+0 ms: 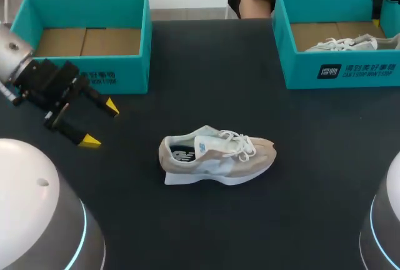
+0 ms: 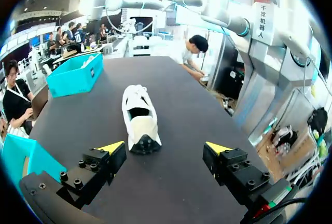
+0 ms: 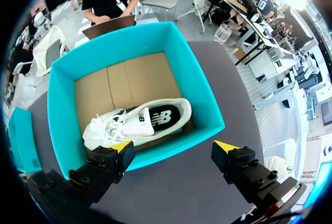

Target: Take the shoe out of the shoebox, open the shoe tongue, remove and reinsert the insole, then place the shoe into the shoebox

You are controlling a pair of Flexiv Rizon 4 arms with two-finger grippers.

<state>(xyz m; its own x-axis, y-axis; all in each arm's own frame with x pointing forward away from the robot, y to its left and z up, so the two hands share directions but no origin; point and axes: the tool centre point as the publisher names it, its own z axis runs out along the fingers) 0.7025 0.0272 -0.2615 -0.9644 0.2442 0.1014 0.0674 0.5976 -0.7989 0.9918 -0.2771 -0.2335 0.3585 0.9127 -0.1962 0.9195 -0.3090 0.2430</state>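
Though one seems half hidden, two shoes (image 1: 215,156) (image 1: 347,44), two shoeboxes (image 1: 128,73) (image 1: 300,70)

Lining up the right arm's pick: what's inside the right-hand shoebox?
One white shoe lies on the cardboard floor of the shoebox, along the wall nearest the right gripper, its insole showing. Its toe end is partly hidden behind that wall and a finger.

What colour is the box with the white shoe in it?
The shoebox is bright teal, brown cardboard inside. The right wrist view shows it best.
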